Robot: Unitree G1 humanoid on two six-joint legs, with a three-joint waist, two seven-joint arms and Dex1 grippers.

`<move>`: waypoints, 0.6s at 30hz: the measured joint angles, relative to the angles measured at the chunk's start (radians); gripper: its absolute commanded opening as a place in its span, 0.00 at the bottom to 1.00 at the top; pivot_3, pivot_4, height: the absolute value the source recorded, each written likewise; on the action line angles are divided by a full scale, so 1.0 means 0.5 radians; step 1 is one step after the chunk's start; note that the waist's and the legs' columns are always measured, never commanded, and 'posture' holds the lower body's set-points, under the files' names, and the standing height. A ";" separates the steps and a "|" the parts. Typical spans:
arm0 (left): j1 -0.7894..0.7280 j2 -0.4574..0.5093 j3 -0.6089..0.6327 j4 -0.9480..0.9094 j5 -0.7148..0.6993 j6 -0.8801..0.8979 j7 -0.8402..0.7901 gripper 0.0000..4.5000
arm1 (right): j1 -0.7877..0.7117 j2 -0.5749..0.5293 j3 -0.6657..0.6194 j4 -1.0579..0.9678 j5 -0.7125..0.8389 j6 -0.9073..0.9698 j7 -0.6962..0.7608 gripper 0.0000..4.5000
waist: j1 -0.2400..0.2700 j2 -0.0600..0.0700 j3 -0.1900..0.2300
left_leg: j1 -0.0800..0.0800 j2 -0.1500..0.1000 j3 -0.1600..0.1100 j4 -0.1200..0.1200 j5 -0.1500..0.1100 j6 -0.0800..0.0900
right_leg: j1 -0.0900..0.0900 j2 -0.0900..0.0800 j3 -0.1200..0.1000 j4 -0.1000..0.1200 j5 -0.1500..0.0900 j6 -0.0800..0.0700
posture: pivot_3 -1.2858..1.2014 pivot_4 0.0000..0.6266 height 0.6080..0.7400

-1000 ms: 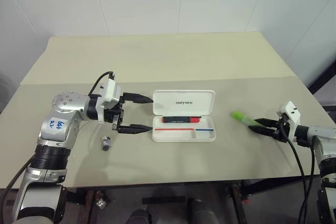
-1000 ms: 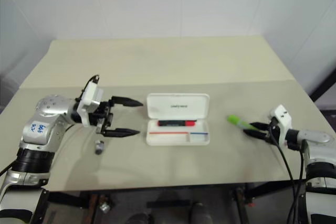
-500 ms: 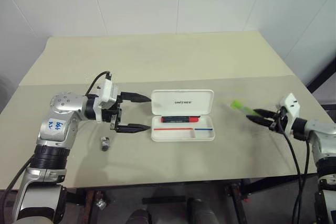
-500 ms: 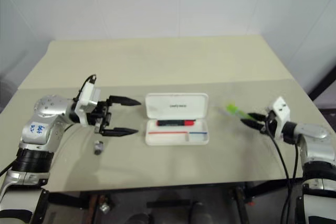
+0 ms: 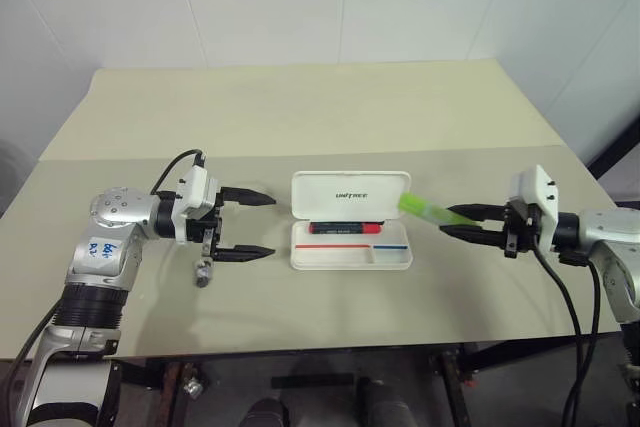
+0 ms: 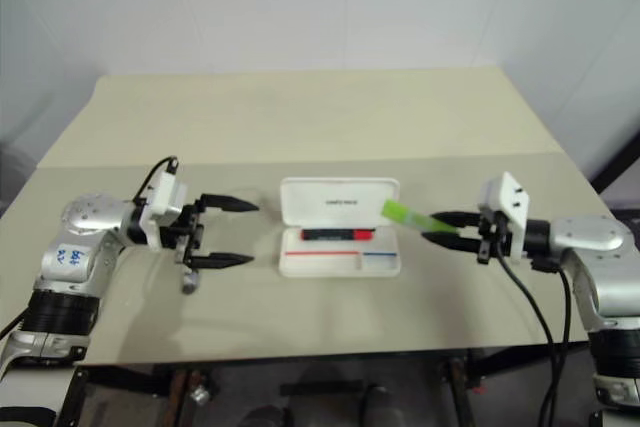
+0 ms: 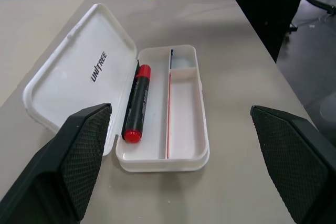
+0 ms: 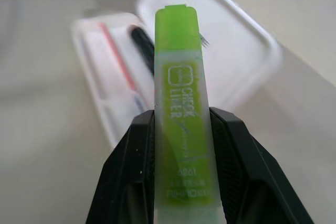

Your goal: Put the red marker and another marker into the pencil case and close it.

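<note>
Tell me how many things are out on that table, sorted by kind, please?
Markers: 2, the red marker lying in the case and the green highlighter held in the right hand
Pencil cases: 1, the white pencil case, lid open
Small dark objects: 1, the small dark object, too small to identify
Total: 4

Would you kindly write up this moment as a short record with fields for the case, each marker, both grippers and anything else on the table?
pencil case: white pencil case lying open on the table, lid folded back
red marker: red marker lying in the case's tray, next to the lid
green highlighter: green highlighter held in the air at the case's right end
right gripper: right gripper shut on the highlighter
left gripper: left gripper open, holding nothing, left of the case
other: small dark object on the table below the left gripper
</note>
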 measured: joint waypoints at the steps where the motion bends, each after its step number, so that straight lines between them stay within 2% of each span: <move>1: 0.021 0.013 0.001 0.004 0.005 -0.012 -0.006 1.00 | -0.001 0.005 0.024 -0.058 0.005 0.026 -0.013 0.25 | 0.001 0.000 0.000 | 0.001 0.000 0.000 0.000 0.000 0.000 | 0.000 0.000 -0.001 0.001 -0.001 -0.001 | 0.52 0.24 1.00; 6: 0.077 0.054 0.013 0.086 0.033 -0.071 -0.024 1.00 | -0.039 0.118 0.228 -0.177 -0.008 0.110 -0.075 0.25 | 0.008 0.000 0.000 | -0.001 0.000 -0.001 0.002 0.000 0.000 | 0.000 0.000 -0.001 0.002 0.000 -0.001 | 0.52 0.24 1.00; 11: 0.134 0.096 0.037 0.126 0.036 -0.113 -0.023 1.00 | -0.233 0.272 0.491 -0.150 -0.102 0.110 -0.089 0.25 | 0.005 0.000 0.000 | -0.002 0.001 -0.001 0.000 0.000 0.000 | -0.003 0.000 -0.002 0.002 -0.001 -0.002 | 0.52 0.24 1.00; 18: 0.252 0.155 0.086 0.075 0.034 -0.114 0.008 1.00 | -0.438 0.459 0.726 0.110 -0.273 0.060 -0.080 0.25 | 0.006 -0.001 0.000 | -0.005 0.000 -0.002 -0.003 0.000 0.000 | -0.005 -0.001 -0.003 0.006 -0.001 -0.002 | 0.52 0.24 1.00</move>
